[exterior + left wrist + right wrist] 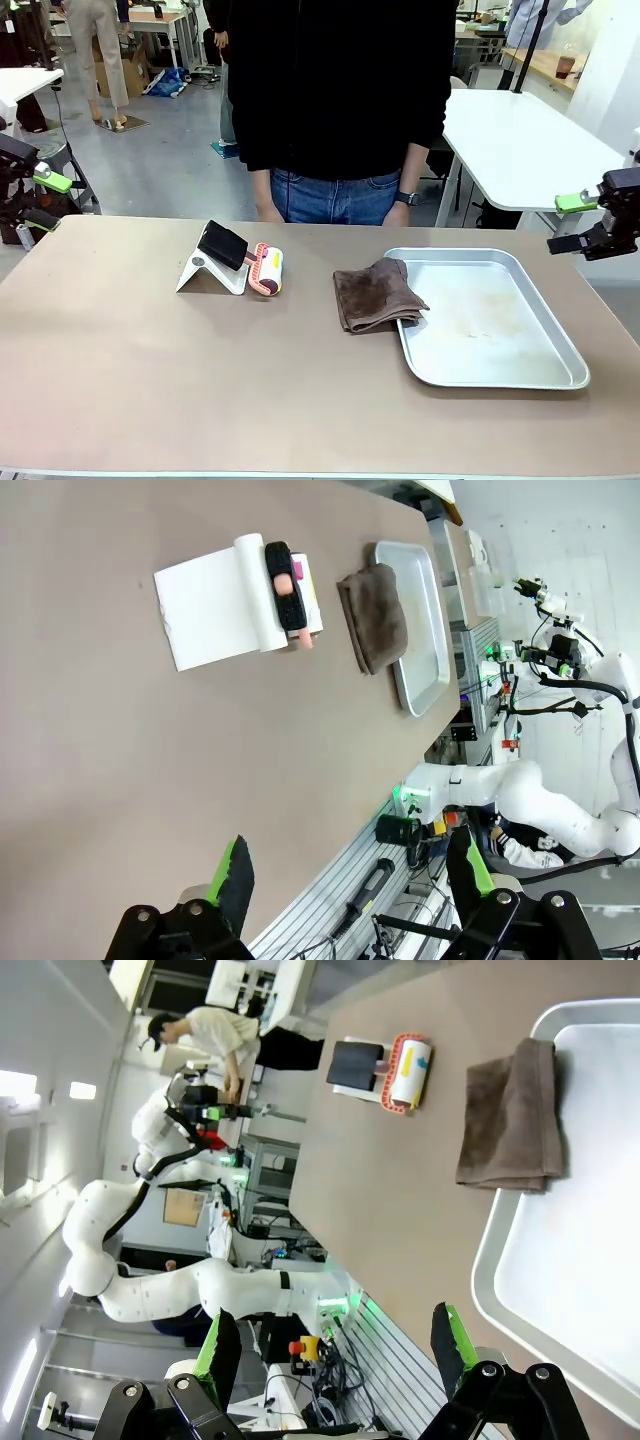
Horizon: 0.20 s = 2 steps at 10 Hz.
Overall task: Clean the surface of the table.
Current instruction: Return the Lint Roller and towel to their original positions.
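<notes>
Nearest, table (150,380), bearing metal tray (520,375) and brown cloth (375,295); flanked past its ends by left gripper (38,197) and right gripper (580,222), both spread, off its top.

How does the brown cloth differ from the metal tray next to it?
The cloth is dark brown, soft and folded; the tray is shiny, silver and rigid. The cloth is much smaller than the tray. The cloth lies partly over the tray's left rim, half on the table, while the tray sits flat on the table. Both are roughly rectangular and lie toward the robot's right side of the table.
</notes>
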{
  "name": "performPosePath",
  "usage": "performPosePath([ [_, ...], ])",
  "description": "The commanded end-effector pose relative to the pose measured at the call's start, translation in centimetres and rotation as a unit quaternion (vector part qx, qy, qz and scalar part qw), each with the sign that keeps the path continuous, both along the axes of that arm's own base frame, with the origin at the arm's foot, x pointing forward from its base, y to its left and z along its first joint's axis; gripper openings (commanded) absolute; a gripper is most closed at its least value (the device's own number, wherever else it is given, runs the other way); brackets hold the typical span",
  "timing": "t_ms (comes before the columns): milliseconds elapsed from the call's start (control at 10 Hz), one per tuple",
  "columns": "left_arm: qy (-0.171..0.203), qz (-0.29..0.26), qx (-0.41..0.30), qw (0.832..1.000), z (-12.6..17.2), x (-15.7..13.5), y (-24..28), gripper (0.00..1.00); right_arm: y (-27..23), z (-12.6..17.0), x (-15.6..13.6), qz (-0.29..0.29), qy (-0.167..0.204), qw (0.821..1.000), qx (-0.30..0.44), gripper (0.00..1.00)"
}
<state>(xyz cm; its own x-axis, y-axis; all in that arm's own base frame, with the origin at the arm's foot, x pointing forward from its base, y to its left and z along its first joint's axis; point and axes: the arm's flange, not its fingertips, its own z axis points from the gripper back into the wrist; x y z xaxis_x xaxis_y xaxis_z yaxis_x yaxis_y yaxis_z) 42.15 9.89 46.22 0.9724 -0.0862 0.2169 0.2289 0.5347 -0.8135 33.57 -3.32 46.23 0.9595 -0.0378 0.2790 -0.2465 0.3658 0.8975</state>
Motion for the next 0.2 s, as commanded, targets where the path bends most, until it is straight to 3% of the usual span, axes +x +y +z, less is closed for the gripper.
performPosePath([
  [0, 0.000, -0.001, 0.004, 1.000, 0.23, -0.03, 0.16, 1.00, -0.12, 0.31, 0.06, 0.003, -0.009, 1.000, 0.003, 1.00],
  [100, 0.000, -0.001, 0.004, 1.000, 0.23, -0.03, 0.16, 1.00, -0.12, 0.31, 0.06, 0.003, -0.009, 1.000, 0.003, 1.00],
])
